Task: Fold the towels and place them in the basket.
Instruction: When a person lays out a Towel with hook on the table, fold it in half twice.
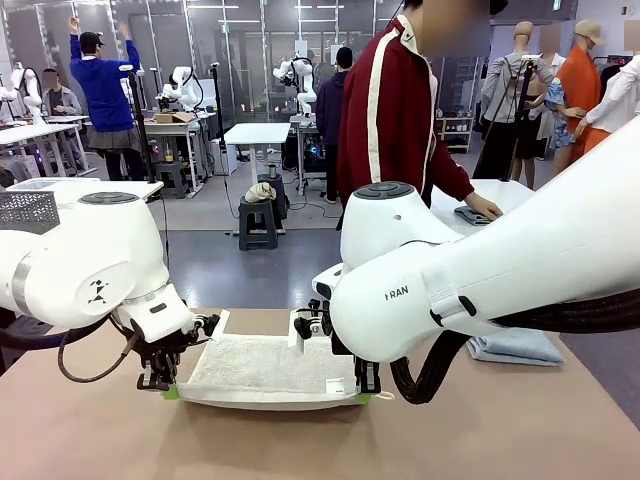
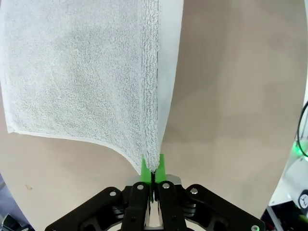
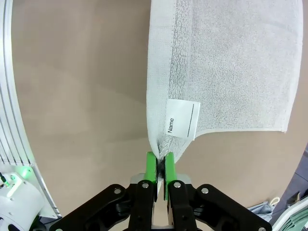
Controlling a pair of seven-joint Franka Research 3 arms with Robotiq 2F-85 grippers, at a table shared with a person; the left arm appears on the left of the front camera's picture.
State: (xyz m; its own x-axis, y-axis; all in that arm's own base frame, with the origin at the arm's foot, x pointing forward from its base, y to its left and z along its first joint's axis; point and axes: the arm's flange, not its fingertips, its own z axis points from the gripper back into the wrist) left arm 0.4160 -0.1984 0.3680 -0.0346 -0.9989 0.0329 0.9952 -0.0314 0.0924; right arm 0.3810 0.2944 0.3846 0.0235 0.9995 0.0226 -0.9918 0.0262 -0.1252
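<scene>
Over tan tabletop point(image 1: 100, 440), nubbly cream terry towel point(image 1: 265, 365)

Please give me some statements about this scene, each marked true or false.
The left hand is shut on a corner of the white towel. True.
The right hand is open. False: it is shut on another corner.
A label printed "Name" sits near the right hand. True.
The blue towel hangs between the hands. False: it lies on the table, by the right arm.
</scene>
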